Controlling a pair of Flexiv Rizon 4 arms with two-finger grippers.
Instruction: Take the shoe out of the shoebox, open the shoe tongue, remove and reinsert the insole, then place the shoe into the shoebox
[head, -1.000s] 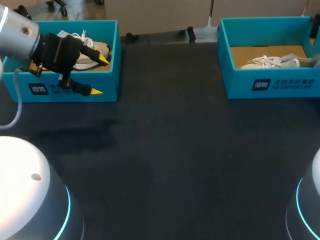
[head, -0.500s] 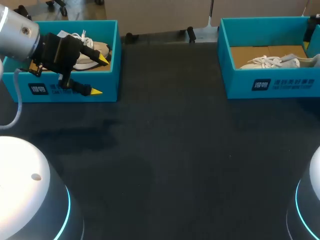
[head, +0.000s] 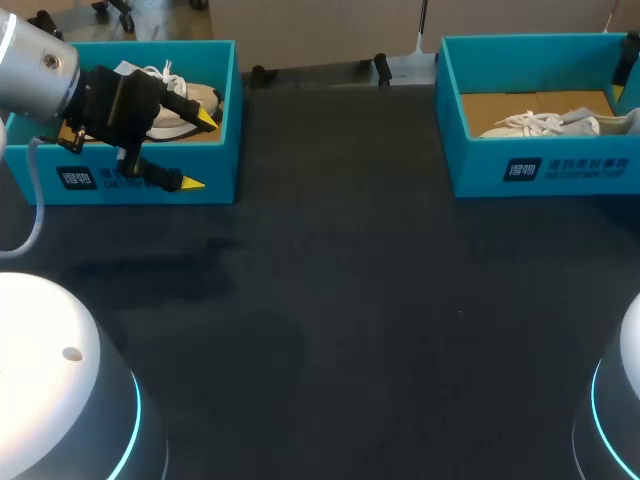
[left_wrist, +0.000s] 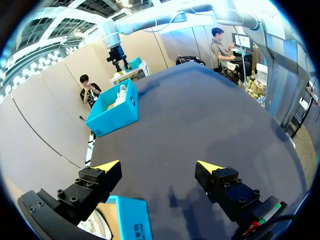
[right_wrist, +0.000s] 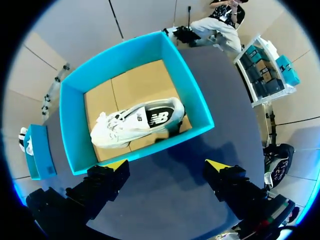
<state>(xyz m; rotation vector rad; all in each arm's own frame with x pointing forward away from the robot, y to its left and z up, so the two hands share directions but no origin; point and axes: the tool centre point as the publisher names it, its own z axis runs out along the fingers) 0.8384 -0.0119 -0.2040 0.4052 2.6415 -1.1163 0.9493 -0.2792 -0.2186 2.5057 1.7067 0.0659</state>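
A white shoe (head: 185, 100) lies in the blue shoebox (head: 220, 160) at the table's back left. My left gripper (head: 200, 151) hangs open over that box's front right corner, holding nothing; in its wrist view the left gripper (left_wrist: 157, 167) points across the table, with the box corner (left_wrist: 132, 227) just below it. A second white shoe (head: 545, 123) lies in the blue shoebox (head: 560, 165) at the back right. My right gripper (right_wrist: 167, 165) is open and empty, high above the near wall of this box (right_wrist: 192, 90). There the shoe (right_wrist: 137, 122) lies sole down on the cardboard floor.
Dark table surface (head: 350, 300) stretches between the two boxes and toward the front. The white bases of both arms stand at the front corners, one base (head: 60, 400) at the left. In the left wrist view, my right arm (left_wrist: 150, 15) reaches over the far box (left_wrist: 114, 107).
At the head view's right edge, the small visible piece of my right arm has drawn back a little. The left arm and both shoes have kept still.
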